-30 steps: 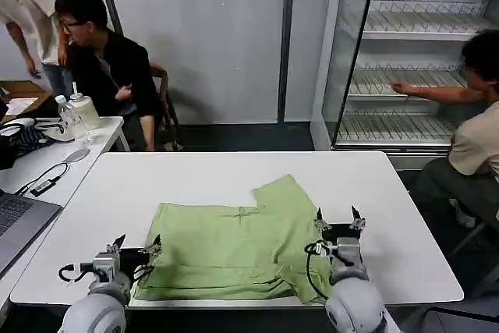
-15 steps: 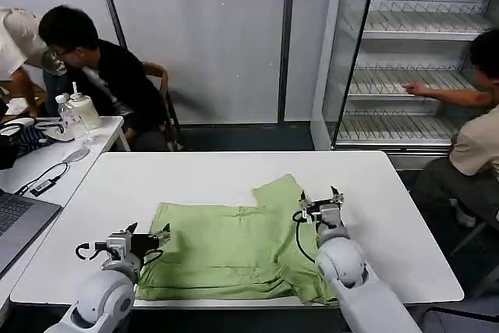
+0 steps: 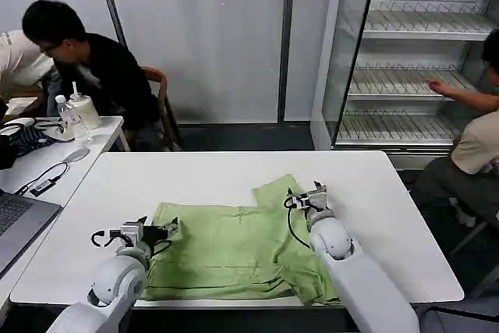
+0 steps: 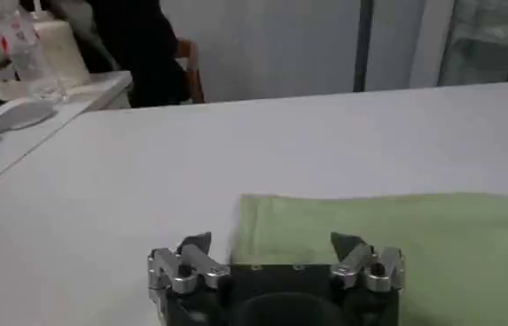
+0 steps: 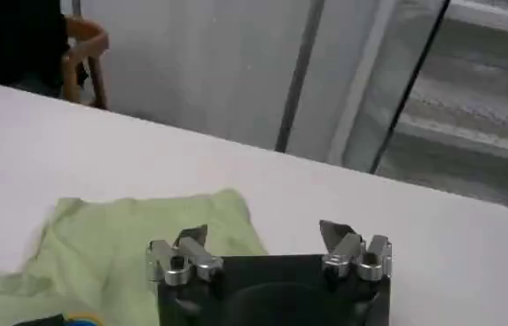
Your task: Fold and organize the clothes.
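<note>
Both pincers stood released, we judged, to take hold for a fold: left pincer (image 3: 168, 230) at the shirt's (image 3: 234, 247) far corner, right pincer (image 3: 306, 195) over its raised sleeve, on the table (image 3: 195, 173).

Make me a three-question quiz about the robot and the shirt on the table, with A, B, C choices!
1. Where does the T-shirt lie?
A. on the white table
B. on a fridge shelf
C. on the floor

2. What colour is the T-shirt?
A. red
B. pale green
C. black

3. How are the fingers of the left gripper and right gripper?
A. both shut on cloth
B. one open, one shut
C. both open

Answers: 1 A, it is spread on the tabletop. 2 B, the cloth is lime green. 3 C, each wrist view shows fingers spread apart, holding nothing.
</note>
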Controlling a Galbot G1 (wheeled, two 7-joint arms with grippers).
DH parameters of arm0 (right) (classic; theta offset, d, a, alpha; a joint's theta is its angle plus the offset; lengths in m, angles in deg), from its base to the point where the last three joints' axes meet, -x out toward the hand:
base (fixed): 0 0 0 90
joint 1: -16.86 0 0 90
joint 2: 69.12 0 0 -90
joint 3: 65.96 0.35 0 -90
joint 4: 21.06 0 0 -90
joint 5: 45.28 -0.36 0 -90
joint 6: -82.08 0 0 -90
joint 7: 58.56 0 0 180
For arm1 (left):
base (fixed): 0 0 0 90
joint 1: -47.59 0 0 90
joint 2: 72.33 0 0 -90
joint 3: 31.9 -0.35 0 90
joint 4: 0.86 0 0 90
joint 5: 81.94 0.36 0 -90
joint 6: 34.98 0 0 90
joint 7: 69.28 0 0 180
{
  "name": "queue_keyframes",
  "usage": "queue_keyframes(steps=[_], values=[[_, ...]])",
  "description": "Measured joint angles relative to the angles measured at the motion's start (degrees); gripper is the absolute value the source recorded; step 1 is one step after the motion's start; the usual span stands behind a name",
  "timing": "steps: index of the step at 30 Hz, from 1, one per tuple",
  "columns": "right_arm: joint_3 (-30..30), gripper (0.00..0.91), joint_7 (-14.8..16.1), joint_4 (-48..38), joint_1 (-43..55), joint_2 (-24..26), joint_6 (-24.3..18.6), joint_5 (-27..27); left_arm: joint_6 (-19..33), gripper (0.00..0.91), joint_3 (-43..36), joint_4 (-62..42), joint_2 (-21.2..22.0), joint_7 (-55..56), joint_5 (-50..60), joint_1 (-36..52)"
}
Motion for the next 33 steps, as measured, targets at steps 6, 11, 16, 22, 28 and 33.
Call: queue_keyframes(steps=[6,11,16,22,28,33], values=[[-0.4,0.907,1.9,-3.7,1.9,-0.8,-1.0,-0.7,0.5,0.907,-1.0,-1.9,0.3,-0.2,0.0,2.0],[-0.2,0.907,2.9,-6.4,2.3,-1.7,-1.3,-2.2,0.9,0.907,-1.8,-3.6,0.8,-0.3,0.2,3.0],[0.4,0.242,3.7,-8.7,2.4,-2.4,-1.8,-4.0,1.4,0.040,-2.3,-5.1,1.3,-0.7,0.3,3.4],[0.5,0.000,4.5,-10.0,2.1,-2.6,-2.3,-5.4,2.2,0.020,-3.0,-6.3,1.7,-1.1,0.4,3.5],[0.6,0.000,4.8,-10.5,2.1,-2.7,-2.5,-5.9,2.4,0.020,-3.6,-7.0,1.7,-1.2,0.4,4.1],[0.6,0.000,5.0,-10.8,1.8,-2.8,-2.7,-6.0,2.5,0.020,-3.8,-7.5,1.6,-1.2,0.4,4.5]])
